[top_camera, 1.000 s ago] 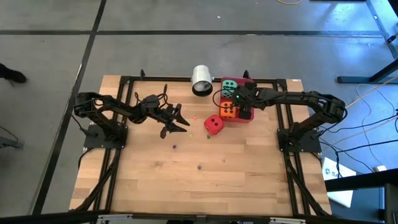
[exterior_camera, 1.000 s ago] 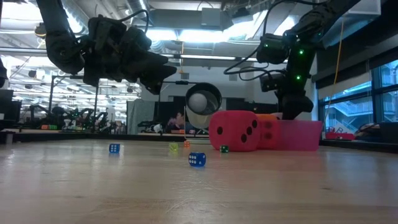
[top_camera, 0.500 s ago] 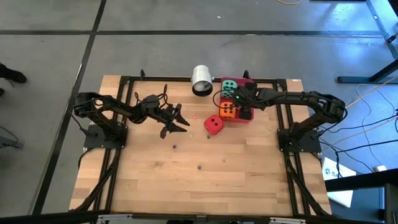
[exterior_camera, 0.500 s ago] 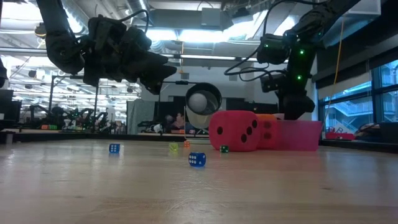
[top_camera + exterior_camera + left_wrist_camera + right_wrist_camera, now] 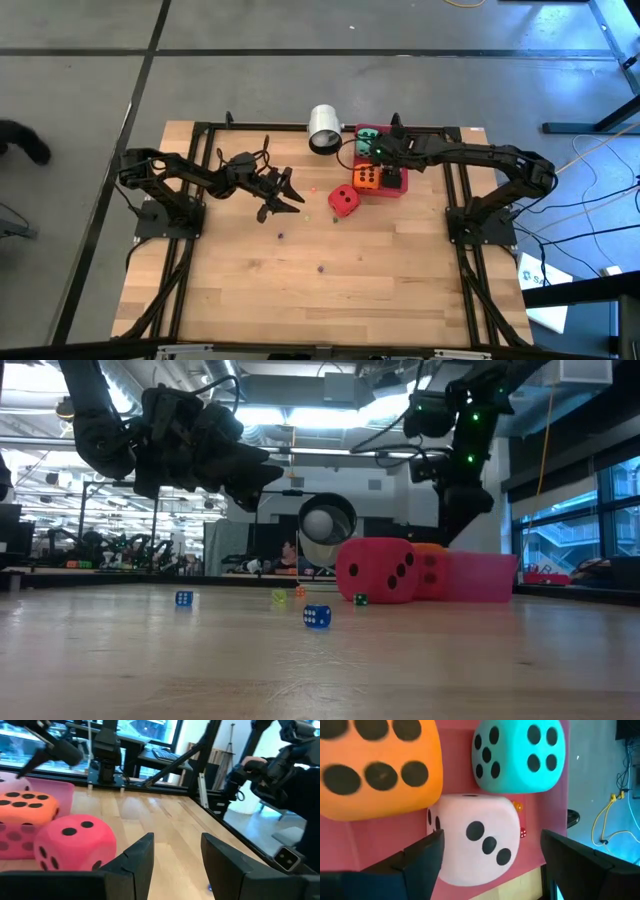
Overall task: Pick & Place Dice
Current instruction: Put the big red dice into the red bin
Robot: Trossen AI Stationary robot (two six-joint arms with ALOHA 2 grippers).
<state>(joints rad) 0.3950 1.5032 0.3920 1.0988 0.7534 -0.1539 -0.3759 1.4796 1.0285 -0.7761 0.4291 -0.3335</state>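
Observation:
The red tray (image 5: 370, 132) lies at the table's far middle. On its floor rest an orange die (image 5: 375, 765), a green die (image 5: 520, 755) and a pink die (image 5: 472, 837). The red die (image 5: 344, 200) sits on the wood just in front of the tray. My right gripper (image 5: 492, 865) hangs open above the tray, its fingers on either side of the pink die and clear of it. My left gripper (image 5: 298, 200) hovers level above the table, left of the red die (image 5: 75, 842), open and with nothing between its fingers.
A white lamp is mounted above the far edge, left of the tray. Small dice are scattered on the wood, among them a blue one (image 5: 316, 616) and another (image 5: 183, 598). Dark frame rails run along the table's sides.
My right gripper has risen from the tray, away from the dice that lie in it. The dice have stayed where they were.

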